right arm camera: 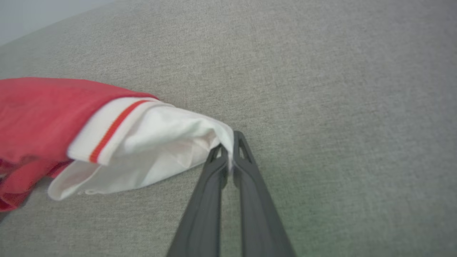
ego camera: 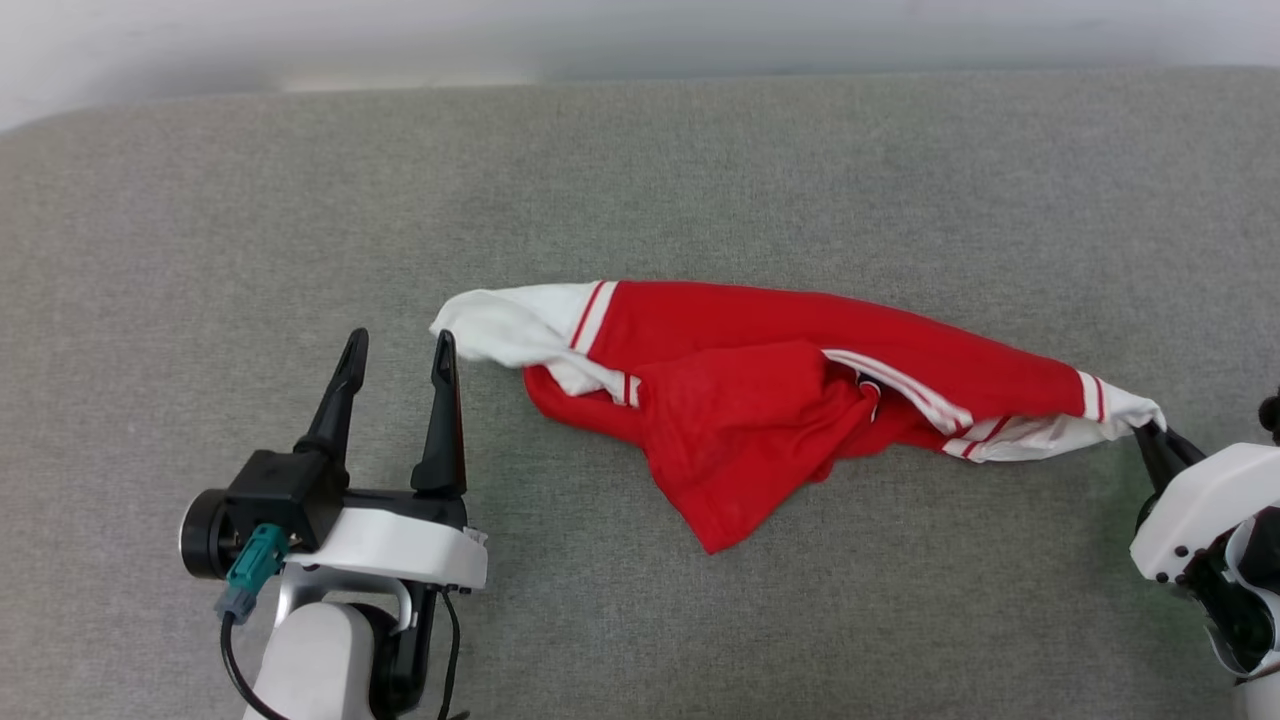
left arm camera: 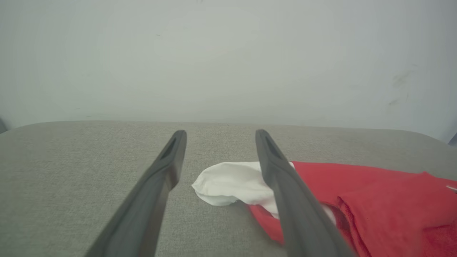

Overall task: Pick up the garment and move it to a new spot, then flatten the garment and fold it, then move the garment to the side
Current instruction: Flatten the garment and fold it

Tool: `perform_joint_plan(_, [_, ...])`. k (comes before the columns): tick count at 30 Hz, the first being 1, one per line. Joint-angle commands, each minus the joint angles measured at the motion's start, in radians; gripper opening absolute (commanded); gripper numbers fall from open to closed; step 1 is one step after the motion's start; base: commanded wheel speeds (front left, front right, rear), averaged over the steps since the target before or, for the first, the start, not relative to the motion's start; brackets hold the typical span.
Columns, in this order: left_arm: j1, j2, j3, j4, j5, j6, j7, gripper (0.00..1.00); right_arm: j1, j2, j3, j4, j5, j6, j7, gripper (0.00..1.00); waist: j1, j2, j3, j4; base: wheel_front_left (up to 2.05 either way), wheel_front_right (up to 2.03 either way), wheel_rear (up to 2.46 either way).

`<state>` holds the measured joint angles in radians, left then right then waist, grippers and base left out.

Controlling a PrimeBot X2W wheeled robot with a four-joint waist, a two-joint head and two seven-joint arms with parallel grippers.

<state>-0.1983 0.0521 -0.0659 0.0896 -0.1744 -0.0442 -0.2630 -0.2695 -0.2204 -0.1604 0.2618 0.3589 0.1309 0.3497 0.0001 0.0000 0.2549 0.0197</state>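
The garment (ego camera: 760, 380), a red T-shirt with white sleeves and striped trim, lies bunched and stretched across the middle of the grey surface. My right gripper (ego camera: 1145, 432) is shut on the tip of its right white sleeve (right arm camera: 153, 150), the thin fabric pinched between the fingertips of the right gripper (right arm camera: 230, 151). Just left of the other white sleeve (left arm camera: 228, 182) my left gripper (ego camera: 400, 350) stands open with nothing between its fingers. In the left wrist view that sleeve lies ahead between the two fingers of the left gripper (left arm camera: 217, 137) and partly behind the right one.
The grey fabric surface (ego camera: 640, 180) extends wide around the garment. Its far edge meets a pale wall (ego camera: 640, 40). Bare grey cloth lies to the left of my left gripper and in front of the garment.
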Motion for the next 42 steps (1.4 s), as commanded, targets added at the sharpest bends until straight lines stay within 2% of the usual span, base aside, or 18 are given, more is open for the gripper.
perform_joint_plan(1, [-0.019,0.001,0.001,-0.004,0.005,-0.005,-0.002,1.0,-0.026,-0.001,-0.019,0.042,0.004,0.0,-0.024,0.0,-0.0001,0.0,0.018,-0.007,0.0,0.0,0.0])
perform_joint_plan(2, [-0.021,0.001,0.001,-0.004,0.007,-0.006,-0.002,1.0,-0.032,-0.001,-0.022,0.069,0.006,0.0,-0.037,0.0,-0.0001,0.0,0.024,-0.008,0.0,0.0,0.0])
perform_joint_plan(3, [-0.024,0.001,0.002,-0.003,0.008,-0.006,-0.002,1.0,-0.04,0.001,-0.022,0.088,0.011,0.0,-0.054,0.06,-0.0001,0.0,0.028,-0.008,0.0,0.0,0.0])
perform_joint_plan(4, [-0.029,0.002,0.002,-0.002,0.01,-0.008,-0.002,1.0,-0.049,0.002,-0.019,0.099,0.013,0.0,-0.079,0.45,-0.0001,0.0,0.031,-0.009,0.0,0.0,0.0])
perform_joint_plan(5, [-0.032,0.002,0.002,-0.002,0.012,-0.009,-0.002,1.0,-0.056,0.001,-0.015,0.107,0.01,0.0,-0.109,1.0,-0.0001,0.0,0.033,-0.009,0.0,0.0,0.0])
perform_joint_plan(12, [-0.025,0.001,0.01,0.011,0.008,-0.011,-0.002,1.0,-0.069,0.029,-0.013,0.068,-0.046,0.0,-0.393,1.0,-0.0001,0.0,0.024,-0.005,0.0,0.0,0.0])
perform_joint_plan(18, [-0.001,0.0,0.018,0.02,0.004,-0.007,-0.002,1.0,-0.012,0.071,0.011,-0.005,-0.139,0.0,-0.513,1.0,-0.0001,0.0,-0.02,-0.002,0.0,0.0,0.0])
perform_joint_plan(26, [0.047,0.001,0.029,0.044,0.005,-0.006,-0.002,1.0,0.112,0.109,0.135,-0.144,-0.21,0.0,-0.501,1.0,-0.0001,0.0,-0.1,-0.01,0.0,0.0,0.0])
perform_joint_plan(34, [0.06,0.011,0.014,0.063,0.017,-0.009,0.005,1.0,0.221,0.133,0.193,-0.272,-0.239,0.0,-0.443,1.0,-0.0001,0.0,-0.138,-0.035,0.0,0.0,0.0])
perform_joint_plan(38, [0.028,0.015,-0.05,0.064,0.043,-0.03,0.07,1.0,0.254,0.144,0.206,-0.32,-0.228,0.0,-0.423,1.0,-0.0001,0.0,-0.13,-0.047,0.0,0.0,0.0])
perform_joint_plan(42, [-0.018,0.012,-0.177,0.075,0.039,-0.069,0.202,1.0,0.26,0.15,0.216,-0.342,-0.216,0.0,-0.413,1.0,-0.0001,0.0,-0.111,-0.066,0.0,0.0,0.0])
